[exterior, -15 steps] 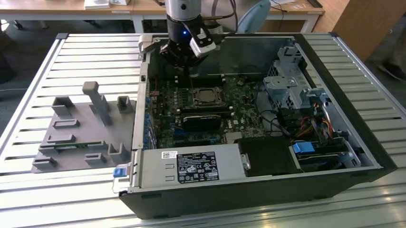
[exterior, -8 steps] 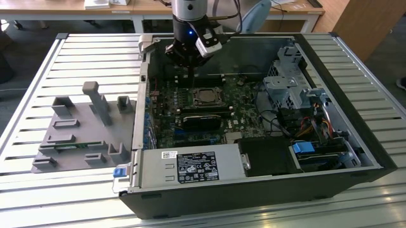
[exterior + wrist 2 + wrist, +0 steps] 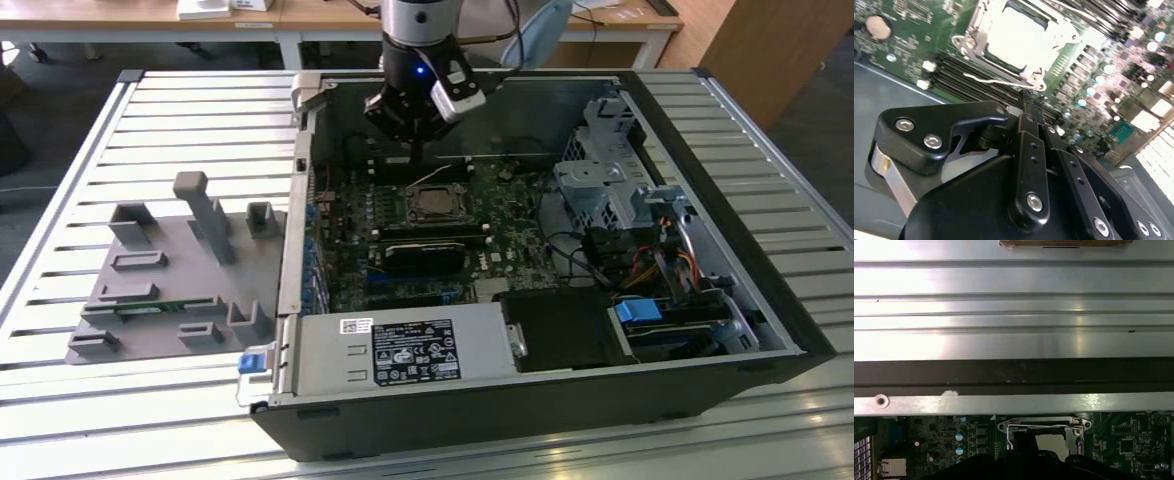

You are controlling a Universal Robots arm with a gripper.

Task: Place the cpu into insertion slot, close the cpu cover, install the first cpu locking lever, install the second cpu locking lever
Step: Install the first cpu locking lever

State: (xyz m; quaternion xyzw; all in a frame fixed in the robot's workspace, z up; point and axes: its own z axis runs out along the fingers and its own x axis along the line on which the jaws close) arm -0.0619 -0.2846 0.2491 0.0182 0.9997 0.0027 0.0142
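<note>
Cpu (image 3: 1019, 37) lies in its socket (image 3: 971, 42), claw (image 3: 1029, 100) closed with nothing seen held, tips at the socket edge beside the lever (image 3: 989, 79).

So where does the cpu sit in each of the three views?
Exterior view: cpu in the middle of the motherboard, just under the gripper.
Second wrist view: bright square beyond the gripper's tip.
First wrist view: pale patch partly hidden behind the gripper.
Shared landmark: the cpu cover framing it.
</note>
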